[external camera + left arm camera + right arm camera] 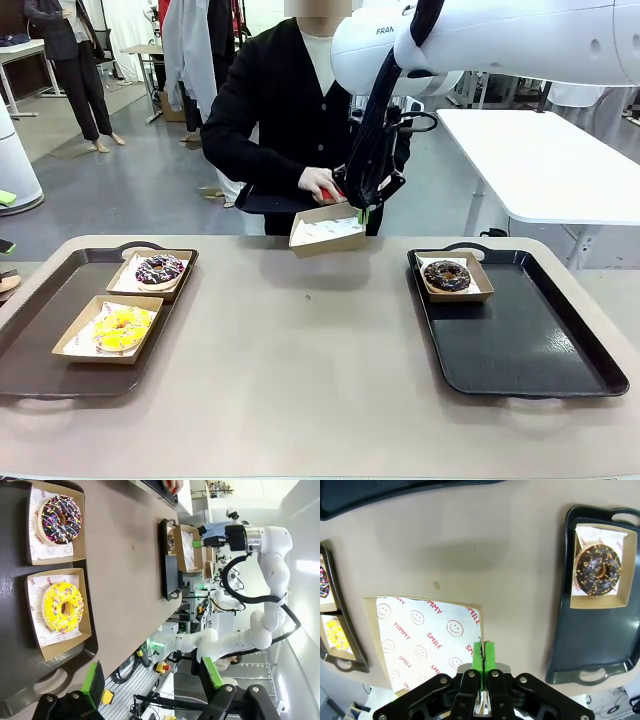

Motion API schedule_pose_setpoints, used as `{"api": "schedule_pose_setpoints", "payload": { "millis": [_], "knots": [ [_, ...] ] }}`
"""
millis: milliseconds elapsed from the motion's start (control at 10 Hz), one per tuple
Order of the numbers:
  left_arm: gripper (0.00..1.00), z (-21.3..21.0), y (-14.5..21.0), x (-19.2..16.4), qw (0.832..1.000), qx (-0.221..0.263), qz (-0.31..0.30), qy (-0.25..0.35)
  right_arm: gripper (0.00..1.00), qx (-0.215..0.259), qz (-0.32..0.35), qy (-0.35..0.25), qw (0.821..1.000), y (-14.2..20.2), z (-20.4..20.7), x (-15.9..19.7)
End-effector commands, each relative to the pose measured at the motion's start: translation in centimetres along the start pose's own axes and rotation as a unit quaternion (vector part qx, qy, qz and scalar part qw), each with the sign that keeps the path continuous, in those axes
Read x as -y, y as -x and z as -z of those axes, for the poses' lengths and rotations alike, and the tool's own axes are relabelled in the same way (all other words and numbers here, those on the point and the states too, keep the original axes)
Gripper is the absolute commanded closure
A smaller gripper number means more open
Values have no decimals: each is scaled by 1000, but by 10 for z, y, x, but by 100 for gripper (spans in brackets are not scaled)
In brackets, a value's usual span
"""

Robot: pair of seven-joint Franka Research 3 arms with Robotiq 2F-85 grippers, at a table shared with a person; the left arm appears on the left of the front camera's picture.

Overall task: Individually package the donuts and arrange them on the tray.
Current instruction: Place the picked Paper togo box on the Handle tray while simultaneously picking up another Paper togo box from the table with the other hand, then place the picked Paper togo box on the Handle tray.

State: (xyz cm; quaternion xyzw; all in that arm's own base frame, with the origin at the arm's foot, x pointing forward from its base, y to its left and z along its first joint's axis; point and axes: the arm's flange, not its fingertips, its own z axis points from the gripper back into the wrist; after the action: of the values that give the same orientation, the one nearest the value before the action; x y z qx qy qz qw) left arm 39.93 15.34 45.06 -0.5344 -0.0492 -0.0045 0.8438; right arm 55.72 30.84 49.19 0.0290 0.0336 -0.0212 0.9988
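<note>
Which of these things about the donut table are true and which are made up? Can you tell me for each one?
1. The right gripper is pinching an empty box by its edge. True.
2. The yellow donut sits on the tray on the robot's right. False: it lies in a box on the left tray.
3. The right tray holds one boxed donut. True.
4. The left gripper is shut. False: its fingers stand apart, holding nothing.
5. The person's hand holds something red. True.
</note>
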Motion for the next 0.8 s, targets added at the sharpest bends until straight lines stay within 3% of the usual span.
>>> {"api": "schedule_pose_setpoints", "payload": {
  "millis": [0, 700],
  "knots": [
    [0, -3, 3, 5, 1000, -2, 8, 8, 100, 2, 1, -1, 1000, 2, -4, 1],
    [0, -3, 3, 5, 1000, -2, 8, 8, 100, 2, 1, -1, 1000, 2, -4, 1]
  ]
}}
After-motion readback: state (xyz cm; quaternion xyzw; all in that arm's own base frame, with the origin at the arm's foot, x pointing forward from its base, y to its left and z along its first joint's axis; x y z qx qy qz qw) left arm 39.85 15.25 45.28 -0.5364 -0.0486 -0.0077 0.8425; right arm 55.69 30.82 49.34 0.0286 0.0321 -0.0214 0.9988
